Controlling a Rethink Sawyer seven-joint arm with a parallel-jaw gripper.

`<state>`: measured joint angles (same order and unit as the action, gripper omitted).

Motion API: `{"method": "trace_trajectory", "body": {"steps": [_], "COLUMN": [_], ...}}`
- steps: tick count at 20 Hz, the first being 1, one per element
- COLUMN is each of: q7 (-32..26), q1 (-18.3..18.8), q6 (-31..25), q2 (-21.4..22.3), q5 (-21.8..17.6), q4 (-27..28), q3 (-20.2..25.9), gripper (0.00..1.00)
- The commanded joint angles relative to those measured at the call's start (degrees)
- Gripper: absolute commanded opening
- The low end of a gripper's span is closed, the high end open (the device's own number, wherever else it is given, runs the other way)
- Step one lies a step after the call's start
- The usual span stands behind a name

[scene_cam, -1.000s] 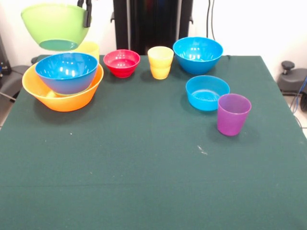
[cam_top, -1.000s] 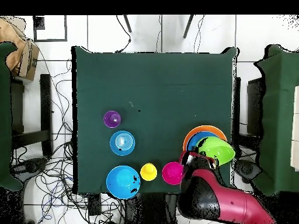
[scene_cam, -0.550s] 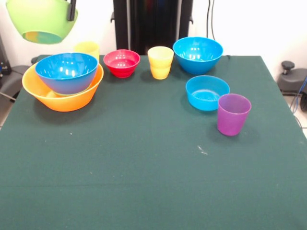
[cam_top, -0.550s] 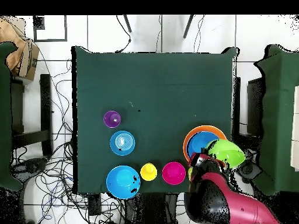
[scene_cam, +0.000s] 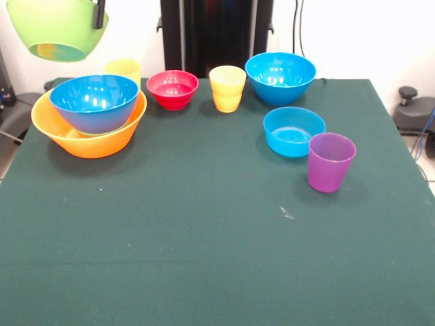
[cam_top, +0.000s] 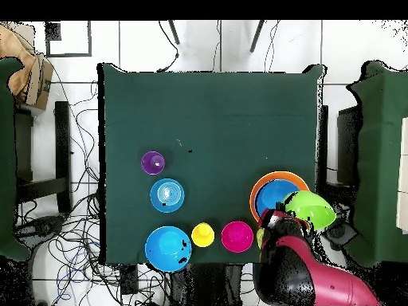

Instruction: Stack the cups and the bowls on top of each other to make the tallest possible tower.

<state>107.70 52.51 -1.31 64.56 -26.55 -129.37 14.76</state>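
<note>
You have the lime green bowl (scene_cam: pixel 58 28) up in the air, pinched by its rim in the closed gripper (scene_cam: pixel 100 13), hanging high above and just outboard of the orange-yellow bowl (scene_cam: pixel 90 129). That big bowl is your landmark: a large blue bowl (scene_cam: pixel 94 102) sits nested in it, tilted a little, and that pair is the tower so far. Behind it peeks a yellow cup (scene_cam: pixel 124 68). To its right run the small red bowl (scene_cam: pixel 172 89), a second yellow cup (scene_cam: pixel 227 88) and another large blue bowl (scene_cam: pixel 280 77); farther right and nearer sit the shallow blue bowl (scene_cam: pixel 293 131) and the purple cup (scene_cam: pixel 330 161). You're mid-carry, I'd say. Next, centre the green bowl over the nested blue one and lower it level before letting go.
</note>
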Motion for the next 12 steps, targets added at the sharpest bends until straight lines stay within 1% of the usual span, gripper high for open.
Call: {"method": "trace_trajectory", "body": {"steps": [1, 5, 8, 12], "q7": [-0.1, 0.1, 0.85, 1.57], "q1": [-2.98, -4.92, -6.73, -8.49], "q6": [-5.24, -6.28, -5.75, -5.88], "q2": [-1.48, -0.74, -1.27, -1.31], "q5": [-4.48, -4.61, -5.09, -4.67], "q4": [0.6, 1.34, 2.14, 2.68], "q3": [0.9, -0.93, -2.98, -4.46], "gripper": [0.0, 0.0, 0.0, 0.0]}}
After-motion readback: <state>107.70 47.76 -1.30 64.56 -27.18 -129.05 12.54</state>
